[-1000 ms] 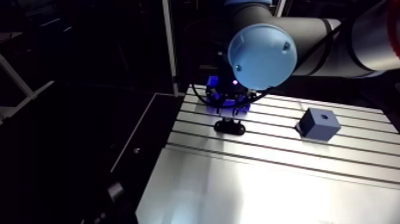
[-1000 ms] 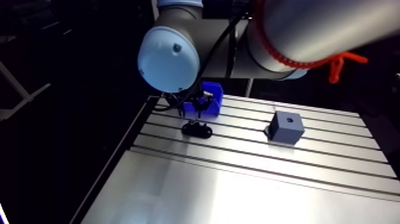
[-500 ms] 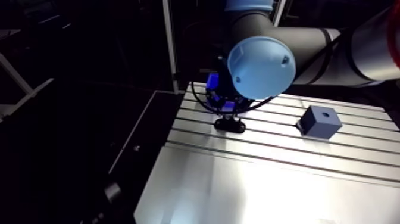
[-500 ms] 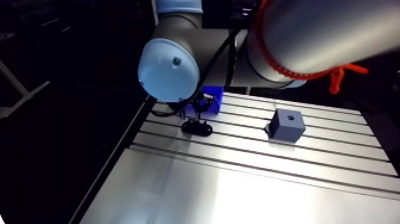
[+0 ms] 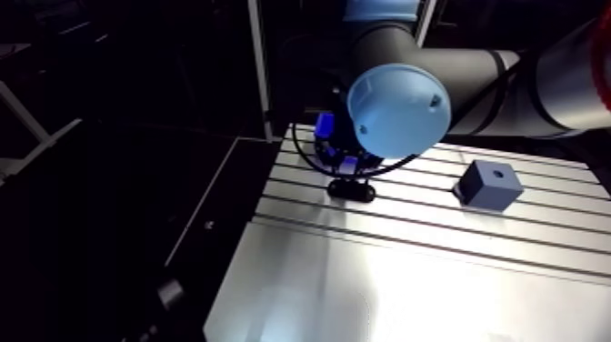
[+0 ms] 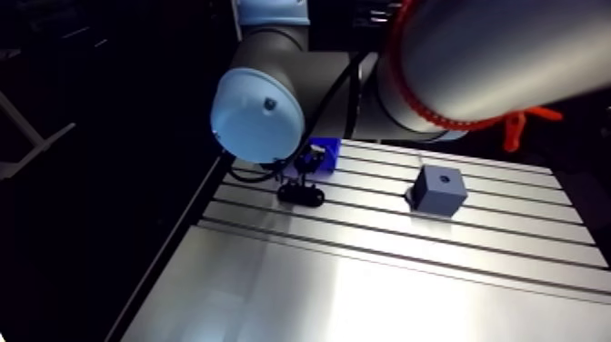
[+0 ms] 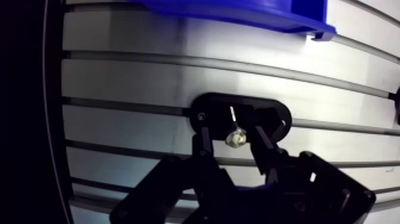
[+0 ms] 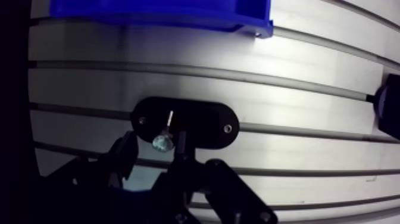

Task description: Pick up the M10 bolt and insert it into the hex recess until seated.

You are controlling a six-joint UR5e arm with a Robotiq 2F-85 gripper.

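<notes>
Surface: slotted aluminium surface (image 5: 409, 273), brightly lit, with a dim room behind.
Arm view, plate: black oval plate (image 5: 351, 189) lies near the surface's left edge, under the wrist.
Arm view, bin: blue bin (image 6: 320, 148) sits just beyond the plate on the far side, partly hidden by the arm.
Arm view, cube: dark blue-grey cube (image 5: 488, 186) with a hole in its top stands well apart to the right.
Wrist view, end effector: end effector (image 7: 234, 140) has the M10 bolt (image 7: 236, 137) between its open dark fingers (image 7: 204, 143).
Wrist view, bolt: silvery head faces the camera and the shank points down at the plate's middle. I cannot tell whether the tip touches the plate.
Wrist view, bin: its rim lies ahead of the plate.
</notes>
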